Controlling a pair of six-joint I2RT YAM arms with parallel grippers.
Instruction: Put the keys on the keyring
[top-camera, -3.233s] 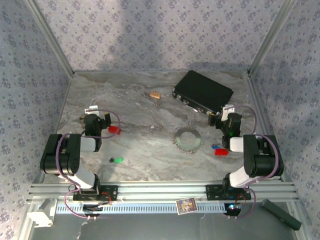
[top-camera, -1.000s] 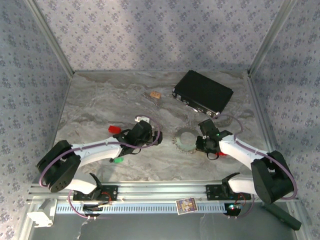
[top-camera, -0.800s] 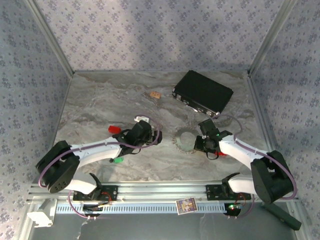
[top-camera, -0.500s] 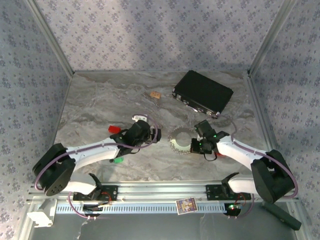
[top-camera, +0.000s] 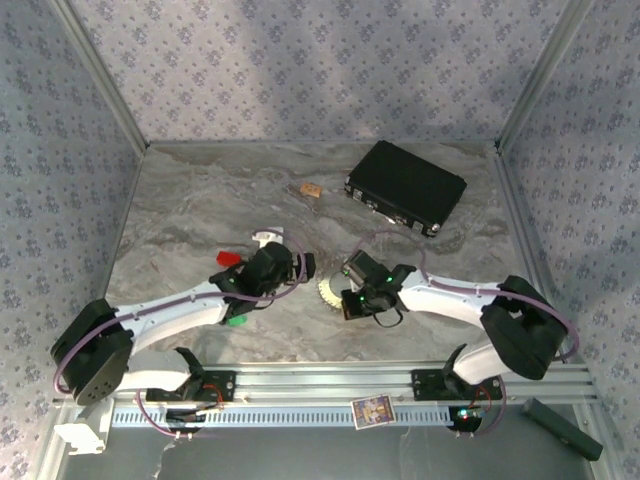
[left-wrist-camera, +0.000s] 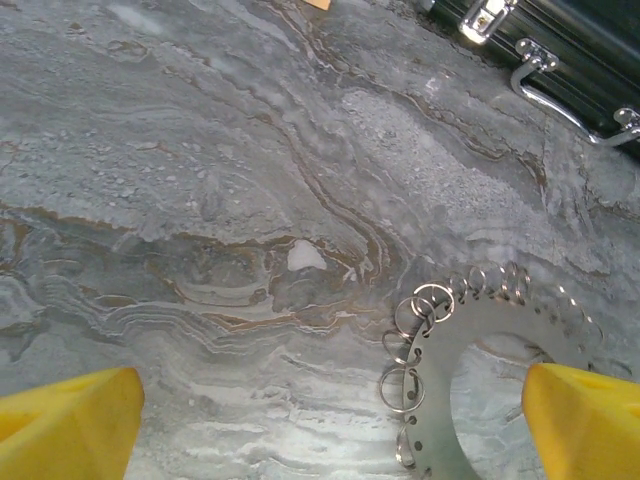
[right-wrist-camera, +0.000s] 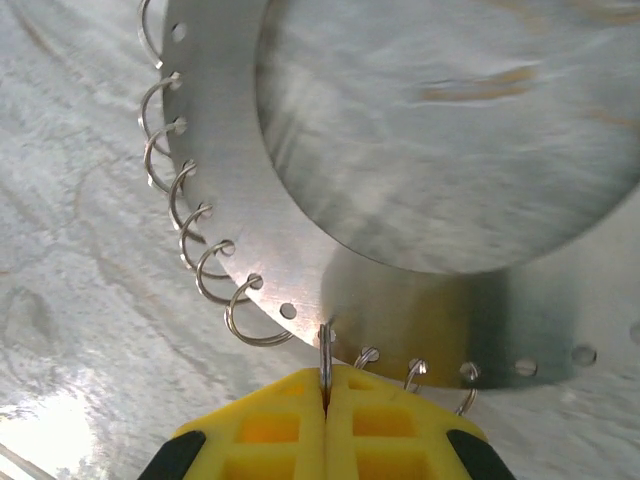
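The right claw (right-wrist-camera: 325, 385) is clenched tight on one small wire loop (right-wrist-camera: 324, 352) at the rim of the keyring (right-wrist-camera: 230, 170), whose flat silver band stretches away directly ahead of its fingertips. The left claw (left-wrist-camera: 330, 425) is spread wide and grasps nothing, with the keyring's looped edge on the table (left-wrist-camera: 200, 150) just ahead, nearer one finger than the other. The green key (top-camera: 236, 321) lies back from that claw, beside its arm.

Blue flowery walls (top-camera: 300, 70) are standing around three sides of the grey, swirly desk (top-camera: 200, 200). A silver rail (top-camera: 320, 378) is running along its near edge.
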